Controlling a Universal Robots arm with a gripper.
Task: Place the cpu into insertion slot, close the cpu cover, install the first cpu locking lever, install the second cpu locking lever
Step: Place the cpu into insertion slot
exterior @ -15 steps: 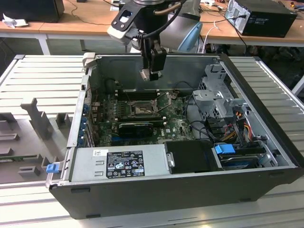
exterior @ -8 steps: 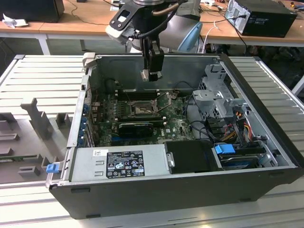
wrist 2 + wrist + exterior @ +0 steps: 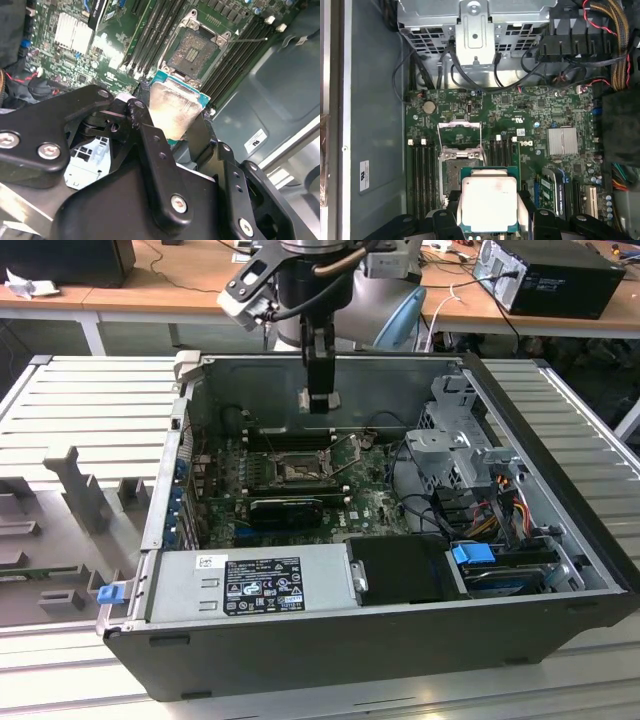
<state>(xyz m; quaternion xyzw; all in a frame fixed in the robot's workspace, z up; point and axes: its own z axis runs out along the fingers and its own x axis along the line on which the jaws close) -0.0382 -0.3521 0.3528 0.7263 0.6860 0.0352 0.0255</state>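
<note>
Cpu [image 3: 489, 200]: we are pinching its edges in pincer [image 3: 489, 214], holding it level well above open insertion slot [image 3: 452, 172] for seating.

The gripper [image 3: 319, 403] hangs inside the open computer case [image 3: 560, 540], its jaws clamped on a small pale chip [image 3: 319, 398]. Beneath the jaws, apart from them, the square socket [image 3: 298, 470] sits on the green board [image 3: 370, 502].
</note>
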